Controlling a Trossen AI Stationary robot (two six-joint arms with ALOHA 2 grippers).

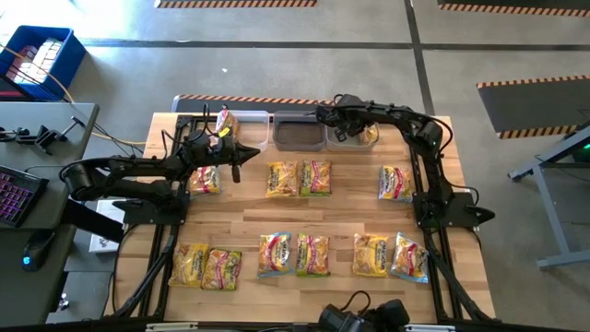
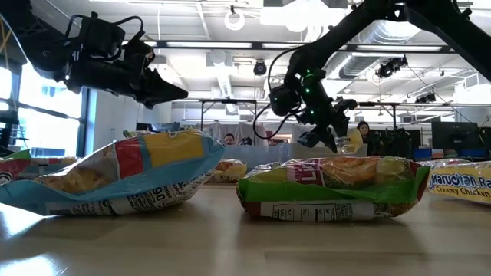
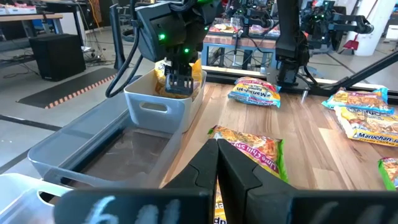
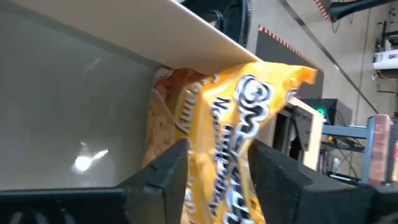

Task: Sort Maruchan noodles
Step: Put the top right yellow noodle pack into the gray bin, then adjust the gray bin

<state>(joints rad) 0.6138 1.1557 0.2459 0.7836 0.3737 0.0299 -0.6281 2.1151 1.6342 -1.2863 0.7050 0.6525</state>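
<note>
blue-edged packet [image 2: 115, 172] front left | green packet [image 2: 334, 188] beside it (flat) | both grippers raised behind

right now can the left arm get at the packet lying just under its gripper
Probably yes. The left gripper hovers shut just above and beside that packet, which lies flat and apart from the others, nothing on it. The right gripper is busy at the bins.

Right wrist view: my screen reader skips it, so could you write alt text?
The right gripper is opening around a yellow noodle packet at the pale wall of a bin. Behind it lies blurred room clutter.
</note>
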